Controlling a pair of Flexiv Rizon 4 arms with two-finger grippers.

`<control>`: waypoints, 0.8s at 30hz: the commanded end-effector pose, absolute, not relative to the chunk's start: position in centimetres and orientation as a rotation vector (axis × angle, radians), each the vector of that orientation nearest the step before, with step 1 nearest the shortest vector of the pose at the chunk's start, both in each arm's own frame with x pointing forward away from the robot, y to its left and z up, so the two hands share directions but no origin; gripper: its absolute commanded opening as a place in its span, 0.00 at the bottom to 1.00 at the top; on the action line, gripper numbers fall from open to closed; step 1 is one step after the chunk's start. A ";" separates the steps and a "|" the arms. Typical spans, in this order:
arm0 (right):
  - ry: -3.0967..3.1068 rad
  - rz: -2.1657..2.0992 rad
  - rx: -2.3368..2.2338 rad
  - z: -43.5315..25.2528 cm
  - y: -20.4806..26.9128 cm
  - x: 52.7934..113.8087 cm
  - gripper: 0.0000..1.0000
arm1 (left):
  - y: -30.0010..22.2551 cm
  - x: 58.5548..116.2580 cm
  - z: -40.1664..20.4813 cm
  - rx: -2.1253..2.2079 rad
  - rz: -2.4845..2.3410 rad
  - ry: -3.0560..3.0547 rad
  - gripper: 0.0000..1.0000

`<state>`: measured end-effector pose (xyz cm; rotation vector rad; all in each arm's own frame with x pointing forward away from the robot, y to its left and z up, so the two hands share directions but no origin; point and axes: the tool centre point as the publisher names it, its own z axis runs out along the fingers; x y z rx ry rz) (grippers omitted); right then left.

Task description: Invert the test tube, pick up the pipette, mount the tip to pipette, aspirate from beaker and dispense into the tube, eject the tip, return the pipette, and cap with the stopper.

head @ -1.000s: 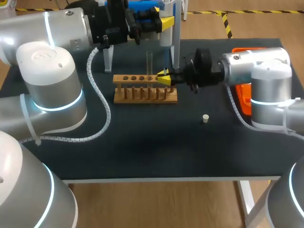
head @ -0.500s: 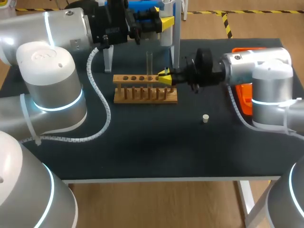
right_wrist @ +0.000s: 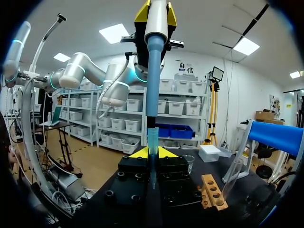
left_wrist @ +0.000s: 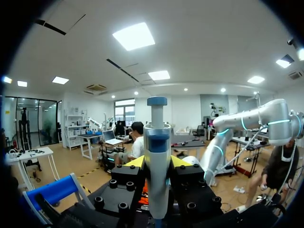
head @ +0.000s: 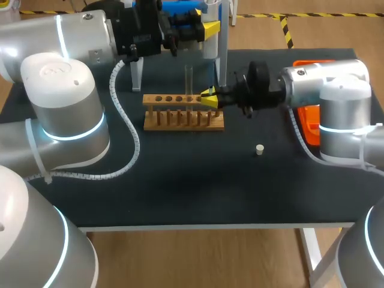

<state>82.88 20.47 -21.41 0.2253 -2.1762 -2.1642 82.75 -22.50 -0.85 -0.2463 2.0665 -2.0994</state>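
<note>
The left gripper (left_wrist: 157, 162) is clamped on the pipette (left_wrist: 156, 142), its yellow fingers pressing the white and blue body from two sides. In the head view it hangs at the table's (head: 192, 180) 12 o'clock, in front of the stand (head: 137, 75) with white legs and a blue top. The right arm comes in from 3 o'clock, and the right gripper (head: 209, 98) sits just off the 3 o'clock end of the rack (head: 183, 114). In the right wrist view its fingers look closed on a thin translucent pipette tip (right_wrist: 152, 138), though the contact is hard to make out. The pipette's blue shaft comes straight down from the left gripper to meet this tip.

The wooden rack lies a little toward 12 o'clock from the table's middle. One test tube (head: 188, 78) of clear glass stands upright in a hole of its top board, toward the rack's 3 o'clock end and just beside the right gripper. The holes beside it show as dark rounds. A small clear beaker (right_wrist: 189, 162) stands ahead of the right gripper, near the rack; whether it holds liquid cannot be told. The white stopper (head: 260, 149) lies on the bare table at about 4 o'clock from the rack, well apart from both grippers. An orange box (head: 309, 123) sits at the table's 3 o'clock edge, mostly hidden under the right arm.
</note>
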 end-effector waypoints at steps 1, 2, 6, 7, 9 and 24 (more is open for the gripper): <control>-2.180 -2.160 0.226 -21.3 20.3 82.8 0.00 | -22.6 82.7 -1.0 -0.248 -2.100 2.061 0.00; -2.181 -2.160 0.227 -21.3 20.3 82.8 0.00 | -22.6 82.7 -1.0 -0.248 -2.100 2.061 0.00; -2.180 -2.160 0.235 -21.2 20.5 82.8 0.00 | -22.6 82.7 -1.0 -0.248 -2.100 2.061 0.00; -2.179 -2.160 0.238 -21.2 20.5 82.8 0.00 | -22.6 82.7 -1.0 -0.248 -2.100 2.061 0.00; -2.179 -2.157 0.243 -21.1 20.6 82.8 0.00 | -22.6 82.7 -1.0 -0.248 -2.100 2.061 0.00; -2.191 -2.135 0.251 -21.5 21.3 82.8 0.00 | -22.6 82.7 -1.0 -0.248 -2.100 2.061 0.00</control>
